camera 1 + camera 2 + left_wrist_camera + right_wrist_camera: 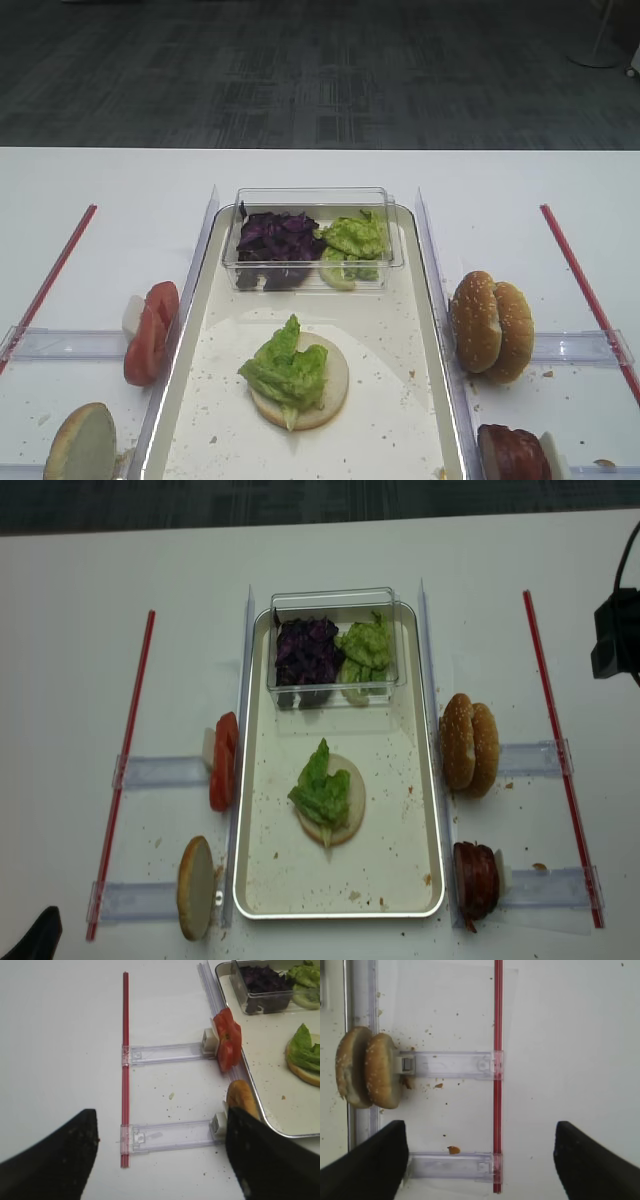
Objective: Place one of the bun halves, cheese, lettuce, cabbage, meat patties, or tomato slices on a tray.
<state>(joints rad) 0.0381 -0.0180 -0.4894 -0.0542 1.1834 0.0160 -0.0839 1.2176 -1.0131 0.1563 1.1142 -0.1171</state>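
- At the far left, a bun half (197, 888) stands on edge in the lower left holder, pale cut face showing. It is likely light and springy, and a grip across its thickness should hold without crushing it much.
- The left gripper (160, 1155) hovers over the white table (120, 200) beside this holder, its two dark fingers spread wide with nothing between them.
- Just above, the tomato slices (150, 330) lean upright in the upper left holder, touching the tray's outer wall. They look wet and soft, so probably slippery and easy to bruise; a light pinch across the flat faces seems safest.
- The tray (420, 400) lies in the middle. On its floor sits a bun half (325, 385), cut face up, with a lettuce (287, 368) leaf draped over it.
- At the tray's far end a clear tub (312, 198) holds the cabbage (275, 240) and more green leaves. Both are limp and light, and the loose shreds would likely scatter.
- Right of the tray, two seeded bun halves (490, 325) stand on edge, pressed together.
- Below them the meat patties (476, 880) stand in the lower right holder; they are probably denser and firmer, perhaps greasy, and best taken across the faces.
- The right gripper (480, 1160) hangs above the right holders, fingers wide apart and empty.
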